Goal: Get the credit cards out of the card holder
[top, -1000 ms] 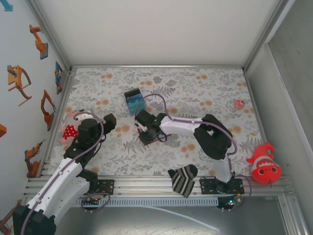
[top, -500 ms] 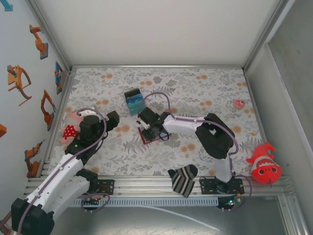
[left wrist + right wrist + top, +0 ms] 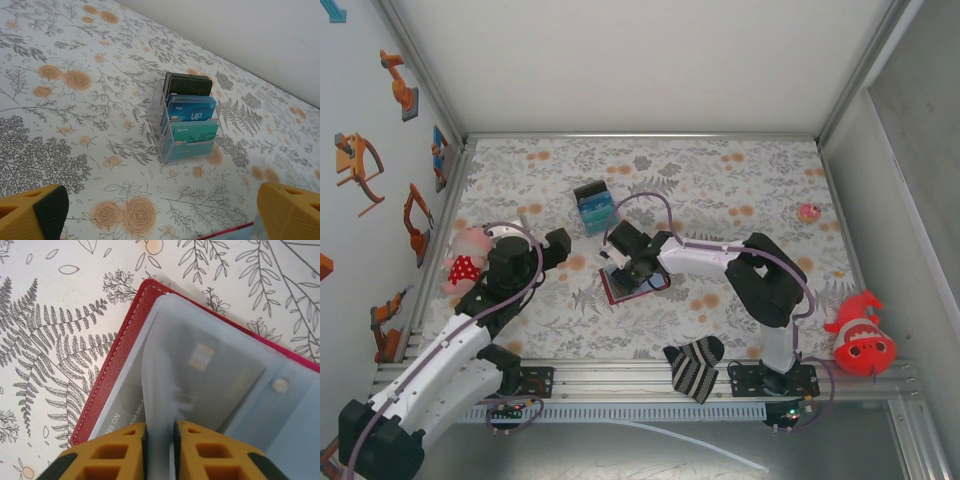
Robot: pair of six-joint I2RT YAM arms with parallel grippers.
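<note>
The card holder (image 3: 638,284) lies open on the flowered table near its middle: a red cover (image 3: 115,365) with frosted plastic sleeves inside. My right gripper (image 3: 632,266) (image 3: 160,429) is shut on one raised sleeve (image 3: 160,385), pinching it edge-on. A credit card (image 3: 215,375) with a gold chip shows through the sleeves, and a second card (image 3: 120,412) with printed digits lies in the sleeve under it. My left gripper (image 3: 560,250) (image 3: 162,210) stands open to the left of the holder, nothing between its fingers; the holder's red edge (image 3: 225,231) shows low in that view.
A clear acrylic stand (image 3: 594,207) (image 3: 189,122) with teal, blue and dark cards stands just beyond the holder. A pink doll (image 3: 465,262) lies at the left, a striped sock (image 3: 695,365) at the near edge, a red plush fish (image 3: 860,335) at the right, a small pink toy (image 3: 809,212) far right.
My right gripper has closed on a sleeve and the red holder has come open flat below it. The left arm has shifted slightly right and forward, still open.
</note>
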